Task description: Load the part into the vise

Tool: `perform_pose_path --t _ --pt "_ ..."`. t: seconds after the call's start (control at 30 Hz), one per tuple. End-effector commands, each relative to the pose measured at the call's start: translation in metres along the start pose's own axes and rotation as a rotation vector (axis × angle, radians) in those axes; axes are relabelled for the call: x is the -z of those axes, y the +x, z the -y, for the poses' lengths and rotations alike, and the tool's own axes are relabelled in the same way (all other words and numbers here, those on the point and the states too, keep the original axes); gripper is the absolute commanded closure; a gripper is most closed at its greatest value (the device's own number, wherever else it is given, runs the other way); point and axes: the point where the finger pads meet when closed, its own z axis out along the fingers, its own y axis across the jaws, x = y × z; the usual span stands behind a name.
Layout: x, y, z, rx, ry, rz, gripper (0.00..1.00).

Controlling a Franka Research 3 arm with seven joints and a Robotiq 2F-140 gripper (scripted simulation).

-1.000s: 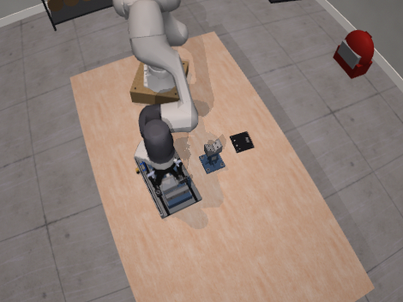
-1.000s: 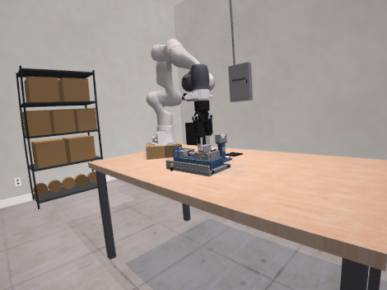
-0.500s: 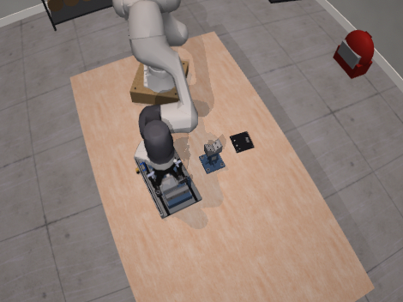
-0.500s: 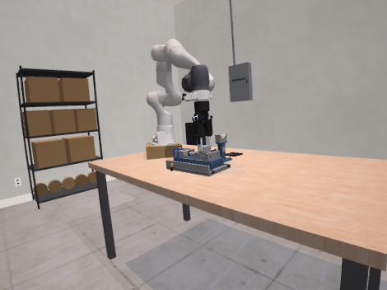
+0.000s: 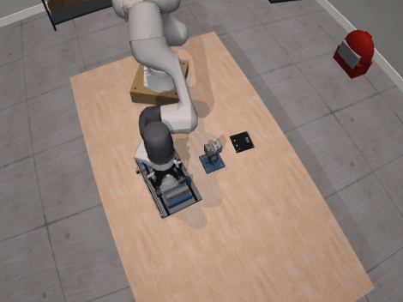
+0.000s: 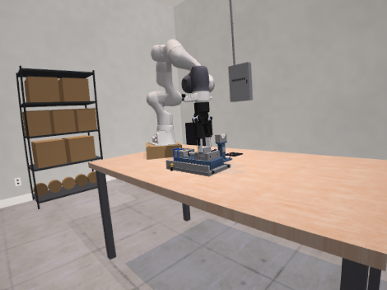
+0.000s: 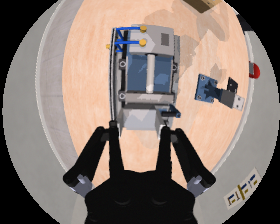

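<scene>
My gripper (image 7: pixel 139 114) is shut on the part (image 7: pixel 143 117), a light grey block held between the two dark fingers. It points straight down over the vise, a grey and blue fixture on a long base plate on the table. In the wrist view the part sits at the near end of the vise (image 7: pixel 144 75), just past the blue jaw. I cannot tell if the part touches the low bars or which way its slot faces. From the side, the gripper (image 6: pixel 202 144) reaches down to the top of the vise (image 6: pixel 199 162). The black infeed plate (image 5: pixel 242 142) is bare.
The V-block (image 5: pixel 213 154) stands on a small blue base just right of the vise, with the infeed plate beyond it. It also shows in the wrist view (image 7: pixel 219 91). The arm's wooden base block (image 5: pixel 159 82) is at the back of the table.
</scene>
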Motion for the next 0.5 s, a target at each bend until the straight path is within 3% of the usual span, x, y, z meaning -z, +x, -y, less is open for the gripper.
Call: perform_pose_path --t 0.0,0.47 --pt "-0.0007 -0.0007 0.0019 -0.004 0.004 0.004 1.00" --pt "-0.0056 -0.0007 0.0021 -0.004 0.004 0.004 1.00"
